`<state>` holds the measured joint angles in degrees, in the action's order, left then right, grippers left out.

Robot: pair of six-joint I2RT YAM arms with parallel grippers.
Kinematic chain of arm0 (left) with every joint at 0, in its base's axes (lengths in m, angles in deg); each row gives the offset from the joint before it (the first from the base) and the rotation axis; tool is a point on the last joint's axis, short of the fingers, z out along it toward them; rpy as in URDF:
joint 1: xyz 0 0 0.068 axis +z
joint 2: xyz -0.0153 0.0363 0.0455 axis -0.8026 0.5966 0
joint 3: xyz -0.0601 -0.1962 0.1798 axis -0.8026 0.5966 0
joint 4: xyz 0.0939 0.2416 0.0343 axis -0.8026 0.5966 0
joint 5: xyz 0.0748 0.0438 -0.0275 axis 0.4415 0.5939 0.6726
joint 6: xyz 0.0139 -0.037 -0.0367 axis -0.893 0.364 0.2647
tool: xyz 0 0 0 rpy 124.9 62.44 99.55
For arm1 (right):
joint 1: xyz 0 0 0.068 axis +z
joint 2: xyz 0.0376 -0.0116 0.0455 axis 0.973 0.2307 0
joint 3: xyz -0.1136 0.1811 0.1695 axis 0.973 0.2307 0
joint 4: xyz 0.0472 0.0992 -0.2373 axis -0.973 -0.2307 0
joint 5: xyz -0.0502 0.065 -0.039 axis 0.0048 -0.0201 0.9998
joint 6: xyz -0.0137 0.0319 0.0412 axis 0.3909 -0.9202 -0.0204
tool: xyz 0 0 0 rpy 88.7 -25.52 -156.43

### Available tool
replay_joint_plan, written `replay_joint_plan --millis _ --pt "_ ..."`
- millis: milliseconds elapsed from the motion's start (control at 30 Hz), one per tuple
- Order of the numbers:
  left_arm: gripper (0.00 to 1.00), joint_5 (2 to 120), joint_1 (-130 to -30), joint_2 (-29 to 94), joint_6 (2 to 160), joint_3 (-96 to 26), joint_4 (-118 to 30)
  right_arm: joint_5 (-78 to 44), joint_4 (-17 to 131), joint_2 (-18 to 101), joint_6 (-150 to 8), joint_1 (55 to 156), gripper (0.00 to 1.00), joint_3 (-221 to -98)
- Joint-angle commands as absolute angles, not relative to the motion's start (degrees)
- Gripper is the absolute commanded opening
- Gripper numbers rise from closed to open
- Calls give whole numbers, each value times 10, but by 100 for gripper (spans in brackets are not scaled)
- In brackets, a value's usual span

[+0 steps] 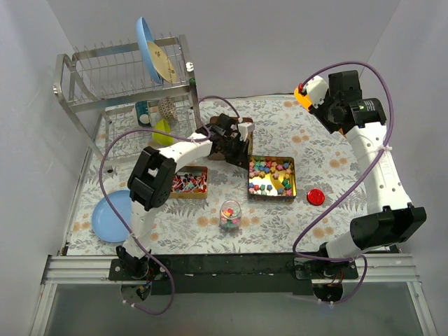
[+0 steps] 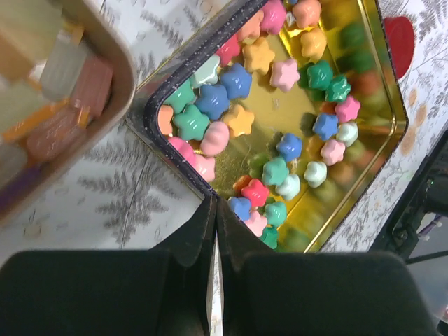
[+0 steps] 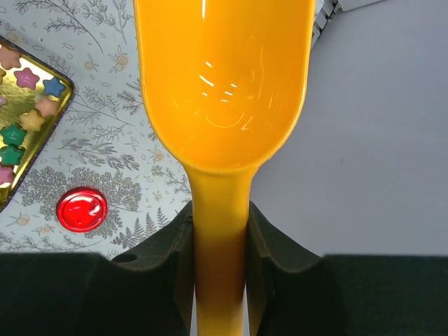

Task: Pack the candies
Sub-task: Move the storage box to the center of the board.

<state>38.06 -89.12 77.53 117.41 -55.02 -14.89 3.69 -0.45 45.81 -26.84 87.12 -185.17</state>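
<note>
With the left gripper (image 2: 214,210) fingers pressed together at the gold tin (image 2: 150,115) rim, perhaps nipping it, and the right gripper (image 3: 219,231) pinching the empty orange scoop (image 3: 224,84), most candies (image 2: 236,80) lie unpacked there, few in the jar (image 1: 230,215) at seven o'clock, red lid (image 1: 316,197) off.

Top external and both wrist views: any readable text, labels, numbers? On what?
No legible text in any view.
Green mark on the right arm: too small to read.
Gold tin, red lid, orange scoop, glass jar: no lettering visible.
</note>
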Motion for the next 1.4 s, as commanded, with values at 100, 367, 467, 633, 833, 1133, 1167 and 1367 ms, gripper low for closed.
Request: replay_joint_plan --millis 100,367,467,633,833,1133,1167,1367 --pt "0 335 -932 820 1191 -629 -170 39 12 452 -267 869 1 -1865" --pt "12 345 -935 792 1199 -635 -169 53 14 446 -263 868 1 -1851" --pt "41 384 -930 768 1148 -656 -154 54 14 447 -261 868 1 -1853" --pt "51 407 -908 740 1012 -672 -141 34 8 458 -257 864 1 -1863" --pt "55 424 -881 759 911 -701 -102 27 5 481 -260 862 1 -1889" --pt "55 438 -877 820 840 -738 -54 21 1 488 -260 862 1 -1888" --pt "55 437 -877 823 838 -737 -52 22 0 485 -260 862 1 -1885" --pt "54 434 -877 844 836 -726 -51 19 -2 479 -259 862 1 -1873"
